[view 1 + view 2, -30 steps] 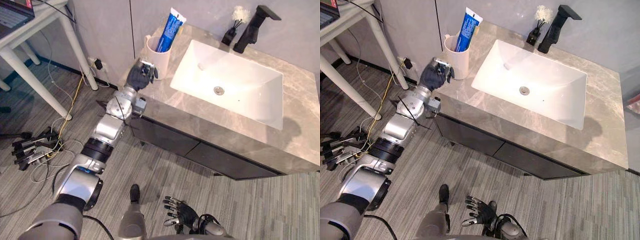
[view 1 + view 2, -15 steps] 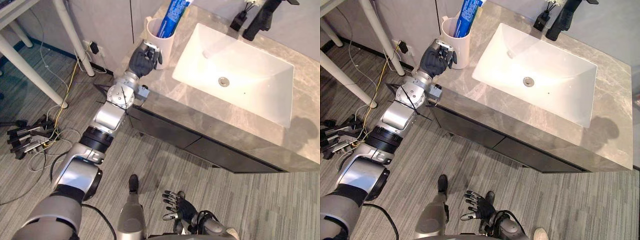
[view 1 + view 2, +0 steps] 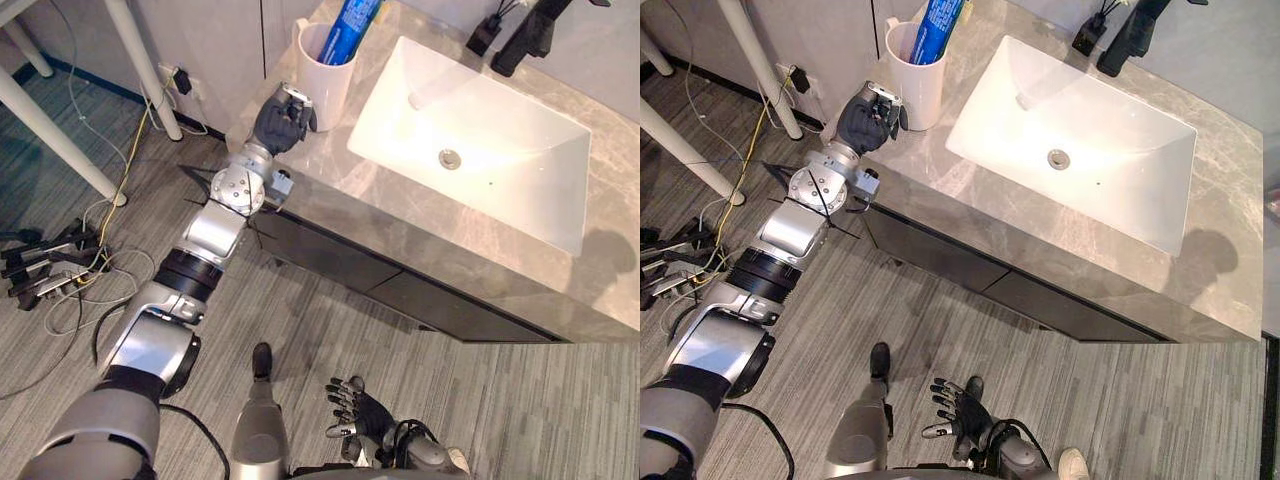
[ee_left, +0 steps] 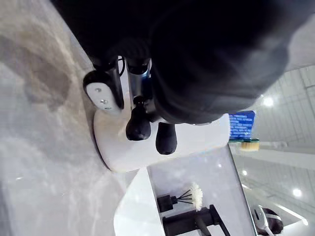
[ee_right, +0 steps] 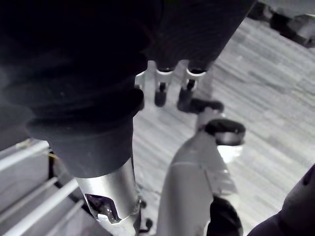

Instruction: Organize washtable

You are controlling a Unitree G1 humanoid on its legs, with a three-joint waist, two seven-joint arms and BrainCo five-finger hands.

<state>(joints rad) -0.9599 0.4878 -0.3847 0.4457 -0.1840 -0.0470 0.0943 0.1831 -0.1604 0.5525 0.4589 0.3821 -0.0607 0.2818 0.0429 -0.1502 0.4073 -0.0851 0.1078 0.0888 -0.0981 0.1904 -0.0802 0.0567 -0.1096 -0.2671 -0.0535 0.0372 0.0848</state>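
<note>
Reaching hand: my left hand, fingers curled, clasping nothing.
White cup: upright, just beyond my fingertips.
Right hand: spread, well apart.

Grey stone vanity countertop with a white sink set in.
White cup holding a blue toothpaste tube at its back left corner; black faucet and small diffuser bottle side by side behind the sink.
</note>
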